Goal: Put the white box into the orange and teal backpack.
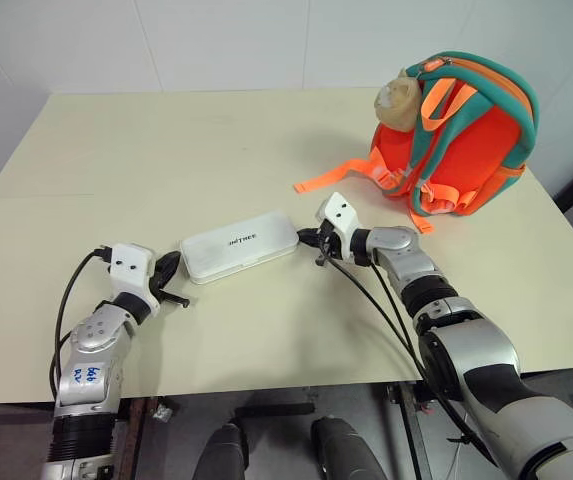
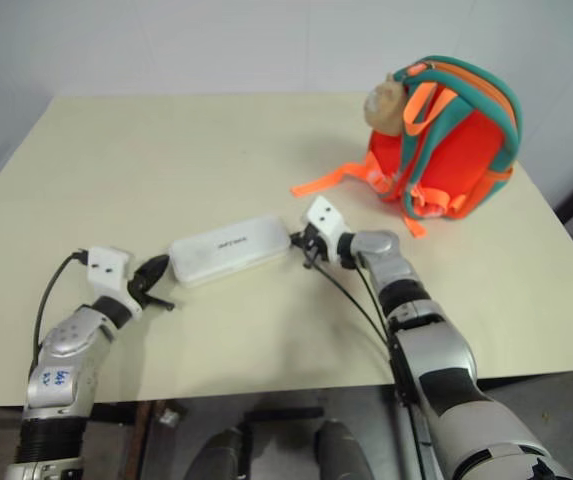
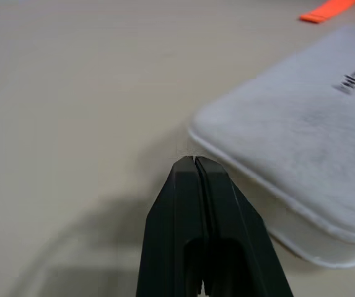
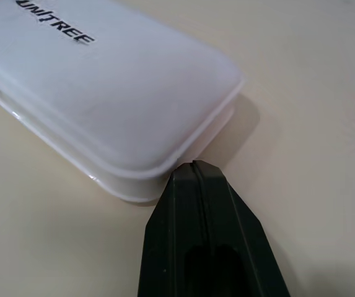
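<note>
A: Report status.

B: My left gripper and right gripper are both fully closed, empty, flanking the flat white plastic box at frame centre.

A: Risk?

B: An uneven squeeze may pivot the box away from the orange-and-teal fabric backpack, upper right.

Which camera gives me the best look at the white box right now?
The left eye view: the whole white box lies flat on the table, between the two shut claws. The right eye view shows the same. The left wrist view catches one rounded end, the right wrist view the other end, with its lettering.
</note>
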### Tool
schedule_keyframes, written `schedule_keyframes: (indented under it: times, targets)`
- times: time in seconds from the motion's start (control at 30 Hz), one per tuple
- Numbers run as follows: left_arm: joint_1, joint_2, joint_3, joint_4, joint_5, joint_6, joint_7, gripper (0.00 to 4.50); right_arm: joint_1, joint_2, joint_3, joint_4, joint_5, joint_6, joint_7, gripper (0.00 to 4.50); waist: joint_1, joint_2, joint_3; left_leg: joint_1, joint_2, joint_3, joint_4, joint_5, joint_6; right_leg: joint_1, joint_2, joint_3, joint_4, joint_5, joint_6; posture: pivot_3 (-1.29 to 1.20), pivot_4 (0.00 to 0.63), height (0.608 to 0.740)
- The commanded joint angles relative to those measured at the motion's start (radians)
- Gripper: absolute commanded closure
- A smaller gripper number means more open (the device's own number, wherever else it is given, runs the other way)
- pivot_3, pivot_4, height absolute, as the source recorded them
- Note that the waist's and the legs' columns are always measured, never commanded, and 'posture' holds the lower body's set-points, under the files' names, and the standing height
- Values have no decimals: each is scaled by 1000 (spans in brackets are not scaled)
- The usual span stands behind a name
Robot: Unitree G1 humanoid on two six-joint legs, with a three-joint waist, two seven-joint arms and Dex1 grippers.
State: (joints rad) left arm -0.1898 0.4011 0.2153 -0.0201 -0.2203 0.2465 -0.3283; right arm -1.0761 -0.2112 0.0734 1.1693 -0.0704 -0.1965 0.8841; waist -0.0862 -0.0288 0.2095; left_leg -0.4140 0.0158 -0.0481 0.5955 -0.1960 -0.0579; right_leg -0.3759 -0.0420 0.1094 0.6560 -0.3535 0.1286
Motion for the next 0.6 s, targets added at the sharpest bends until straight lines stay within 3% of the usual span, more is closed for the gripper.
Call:
schedule_keyframes:
  times: [0.03,0.3,0.6]
  targets:
    - [-20,-7,-11,-8,16,-10,13,4461,-34,26,-3,-2,7,-28,-4,4500,-1,0,0,0,0,0,0,0,0,0,0,0,0,0,0,0,150,740]
    - [9,-31,-28,-60,-29,23,-28,4461,29,30,-3,-118,46,-8,99,4500,1,0,0,0,0,0,0,0,0,0,0,0,1,0,0,0,150,740]
    - [84,-29,-94,-192,-83,128,-121,4461,334,-91,15,-684,138,276,196,4500,13,0,0,0,0,-1,0,0,0,1,0,-1,0,0,0,0,150,740]
